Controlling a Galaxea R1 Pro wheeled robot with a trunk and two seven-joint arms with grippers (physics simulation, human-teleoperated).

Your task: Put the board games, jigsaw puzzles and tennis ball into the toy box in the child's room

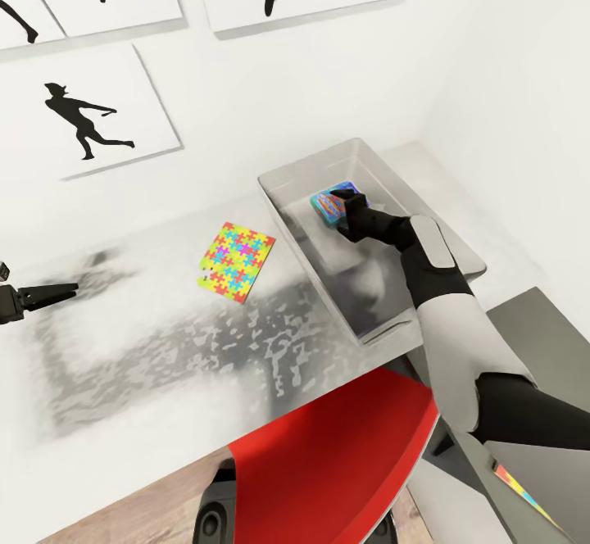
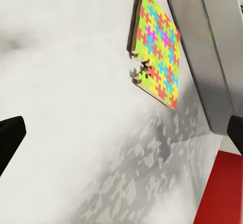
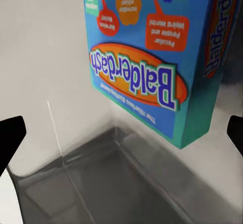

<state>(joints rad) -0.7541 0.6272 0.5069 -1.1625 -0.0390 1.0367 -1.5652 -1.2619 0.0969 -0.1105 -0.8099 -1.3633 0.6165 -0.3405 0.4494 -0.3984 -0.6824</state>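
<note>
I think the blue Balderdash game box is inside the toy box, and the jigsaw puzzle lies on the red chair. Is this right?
Not quite. The jigsaw puzzle lies on the table, beside the toy box, not on the red chair; the head view shows this. The blue Balderdash game box is indeed inside the toy box.

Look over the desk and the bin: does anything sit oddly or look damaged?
The jigsaw puzzle on the table looks incomplete: notches show along one edge. The blue board game stands tilted in the toy box.
</note>
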